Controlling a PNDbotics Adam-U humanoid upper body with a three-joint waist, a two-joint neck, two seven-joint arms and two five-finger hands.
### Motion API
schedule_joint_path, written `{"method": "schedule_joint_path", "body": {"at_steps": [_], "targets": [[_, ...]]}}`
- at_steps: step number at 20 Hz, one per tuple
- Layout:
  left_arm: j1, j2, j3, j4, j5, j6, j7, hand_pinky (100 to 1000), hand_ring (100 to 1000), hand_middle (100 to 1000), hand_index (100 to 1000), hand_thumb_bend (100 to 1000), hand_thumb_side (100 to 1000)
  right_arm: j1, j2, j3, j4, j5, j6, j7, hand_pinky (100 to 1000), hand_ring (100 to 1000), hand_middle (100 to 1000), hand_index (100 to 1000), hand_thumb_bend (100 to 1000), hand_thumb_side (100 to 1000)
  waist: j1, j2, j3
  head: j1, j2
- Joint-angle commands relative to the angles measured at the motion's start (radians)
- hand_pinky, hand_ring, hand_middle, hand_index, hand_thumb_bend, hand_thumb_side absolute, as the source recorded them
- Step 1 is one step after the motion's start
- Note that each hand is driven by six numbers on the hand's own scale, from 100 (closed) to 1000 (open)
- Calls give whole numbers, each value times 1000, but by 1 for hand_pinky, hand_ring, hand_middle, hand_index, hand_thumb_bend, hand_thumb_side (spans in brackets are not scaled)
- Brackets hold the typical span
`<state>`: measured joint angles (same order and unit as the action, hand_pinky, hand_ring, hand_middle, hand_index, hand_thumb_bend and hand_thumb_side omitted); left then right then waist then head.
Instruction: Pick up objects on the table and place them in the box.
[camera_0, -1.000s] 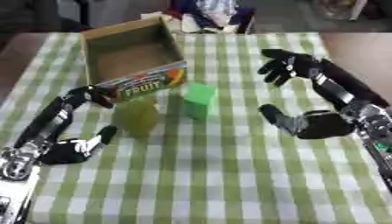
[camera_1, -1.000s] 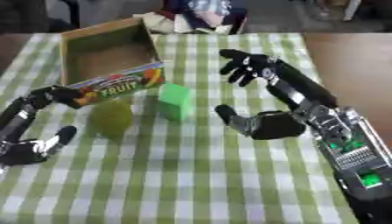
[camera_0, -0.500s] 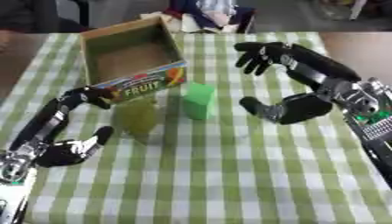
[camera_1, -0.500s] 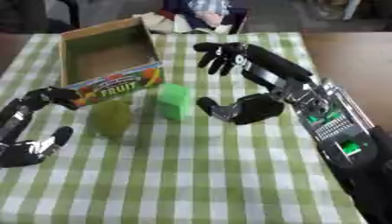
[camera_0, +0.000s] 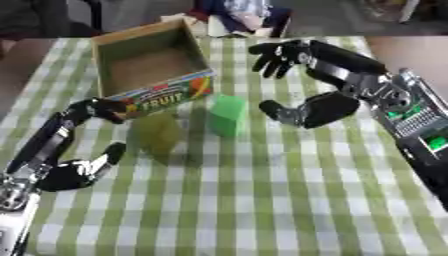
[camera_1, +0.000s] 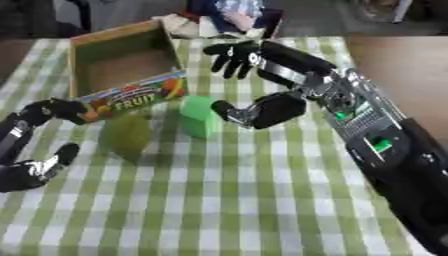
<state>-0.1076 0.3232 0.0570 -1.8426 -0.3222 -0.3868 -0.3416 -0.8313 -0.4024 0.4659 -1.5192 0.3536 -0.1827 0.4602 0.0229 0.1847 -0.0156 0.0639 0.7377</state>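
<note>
An open cardboard box (camera_0: 147, 64) with a "FRUIT" label on its front stands at the far left of the checked table. In front of it stand a bright green block (camera_0: 227, 114) and a dull olive-green object (camera_0: 157, 133). My right hand (camera_0: 317, 107) hovers open just right of the bright green block, thumb toward it and fingers spread above, not touching it. My left hand (camera_0: 63, 170) hovers open at the lower left, its fingers reaching up to the box's front corner, apart from the olive object.
The green-and-white checked cloth (camera_0: 262, 200) covers the table. A person sits beyond the far edge (camera_0: 241, 12). Bare brown tabletop (camera_0: 402, 50) shows at the far right.
My right hand has moved a little to the left, closer to the bright green block. The left hand and both objects have stayed put.
</note>
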Motion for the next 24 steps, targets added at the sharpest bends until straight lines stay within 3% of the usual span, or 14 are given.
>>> {"method": "schedule_joint_path", "body": {"at_steps": [1,10,24], "targets": [[-14,12,0,-11,12,0,9,820,682,730,874,319,653,-43,16,2,49,33,-8,15,699,775,801,1000,293,556,2,-15,4,-7,-1],[-17,10,-6,-10,23,-1,8,819,681,728,874,311,652,-101,88,1,201,157,-41,31,738,834,851,1000,348,602,7,-14,15,-20,0],[-18,8,-9,-5,24,-1,3,818,680,727,874,293,653,-116,162,-22,359,343,-67,31,758,851,867,1000,386,641,7,-14,22,-33,3]]}}
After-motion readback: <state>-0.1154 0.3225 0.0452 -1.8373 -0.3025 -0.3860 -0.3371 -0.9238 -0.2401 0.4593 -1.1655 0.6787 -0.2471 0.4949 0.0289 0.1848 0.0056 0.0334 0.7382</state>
